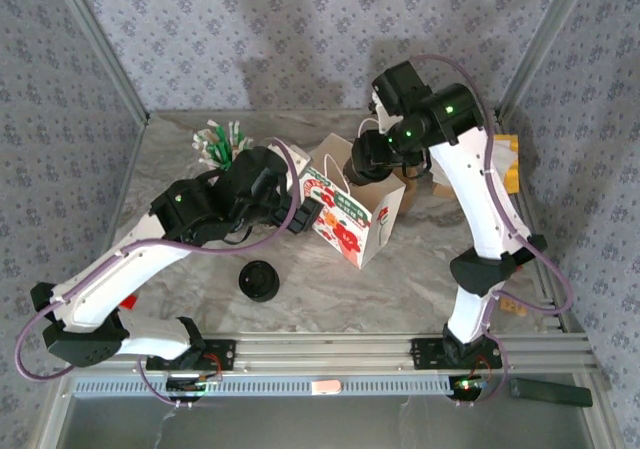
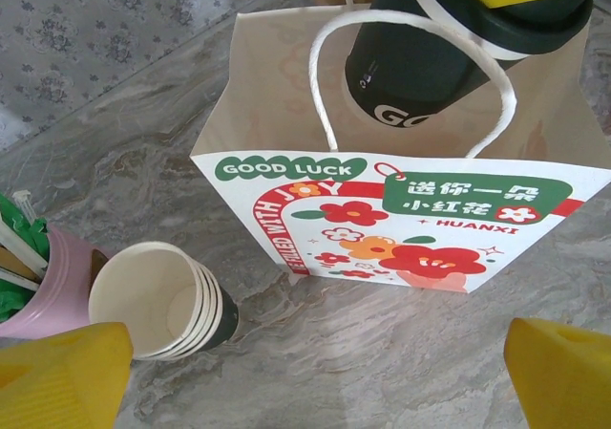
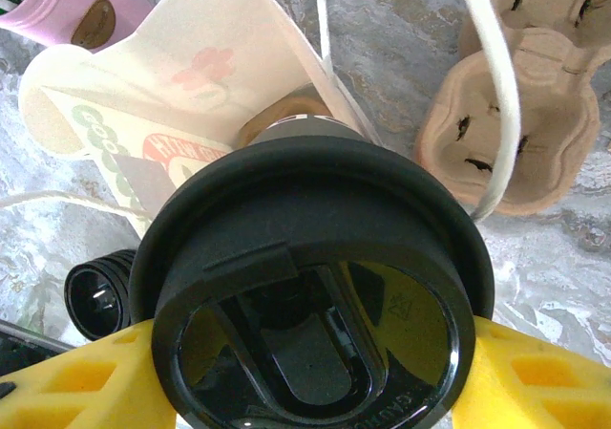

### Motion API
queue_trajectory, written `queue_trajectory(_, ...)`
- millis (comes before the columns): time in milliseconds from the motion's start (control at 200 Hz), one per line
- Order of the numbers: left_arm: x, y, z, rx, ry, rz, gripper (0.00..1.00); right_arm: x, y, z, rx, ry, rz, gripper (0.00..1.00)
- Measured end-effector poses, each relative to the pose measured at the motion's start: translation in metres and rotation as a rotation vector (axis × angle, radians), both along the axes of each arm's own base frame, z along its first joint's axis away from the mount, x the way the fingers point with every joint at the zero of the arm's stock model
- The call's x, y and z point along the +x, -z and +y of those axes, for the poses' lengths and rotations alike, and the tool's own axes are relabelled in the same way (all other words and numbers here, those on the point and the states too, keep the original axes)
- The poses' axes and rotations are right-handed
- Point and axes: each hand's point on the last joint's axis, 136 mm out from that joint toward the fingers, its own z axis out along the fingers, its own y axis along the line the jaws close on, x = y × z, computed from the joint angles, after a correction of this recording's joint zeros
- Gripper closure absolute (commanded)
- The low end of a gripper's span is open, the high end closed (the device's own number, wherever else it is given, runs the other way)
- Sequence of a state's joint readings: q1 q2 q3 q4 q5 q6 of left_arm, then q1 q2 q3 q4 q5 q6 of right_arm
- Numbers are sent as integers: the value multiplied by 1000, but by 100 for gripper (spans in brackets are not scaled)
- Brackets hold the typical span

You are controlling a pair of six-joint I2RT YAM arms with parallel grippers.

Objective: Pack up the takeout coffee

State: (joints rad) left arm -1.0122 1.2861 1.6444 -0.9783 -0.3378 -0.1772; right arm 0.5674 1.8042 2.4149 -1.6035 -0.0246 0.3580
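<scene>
The takeout coffee [image 3: 315, 286], a dark cup [image 2: 430, 56] under a round black lid, hangs tilted over the open mouth of the white flowered paper bag [image 2: 401, 219], behind its near handle loop. My right gripper [image 3: 310, 381] is shut on the cup just below the lid, one yellow finger [image 3: 76, 381] on each side. From above, the right gripper [image 1: 372, 159] is over the bag [image 1: 350, 219] standing mid-table. My left gripper [image 2: 310, 381] is open and holds nothing, high over the marble in front of the bag's printed side. It sits left of the bag [image 1: 305, 214].
A stack of lidless cups [image 2: 158, 300] stands upright left of the bag, beside a pink cup of stirrers [image 2: 48, 286]. Black lids [image 1: 258, 281] sit near the front. Cardboard cup carriers [image 3: 525, 95] lie right of the bag.
</scene>
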Motion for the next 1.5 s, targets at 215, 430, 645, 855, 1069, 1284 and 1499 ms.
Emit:
queue_trajectory(215,-1,-1,4,-12,-4,-7,0,1,15,15,-32,-33,29,46)
queue_trajectory(430,-4,-8,12,-29,-11,-24,0,3,27,25,-67,-51,49,46)
queue_trajectory(645,-4,-11,15,-35,-18,-33,0,3,35,22,-114,-64,50,46)
queue_trajectory(855,-3,-11,15,-34,-21,-32,0,1,34,22,-148,-123,26,46)
queue_trajectory(1069,-3,-11,15,-33,-21,-32,0,-8,36,15,-177,-174,29,46)
queue_trajectory(1284,-2,-7,12,-24,-20,-25,0,-11,41,13,-191,-185,44,46)
queue_trajectory(1499,-1,-3,9,-16,-14,-14,0,-9,43,11,-194,-182,49,45)
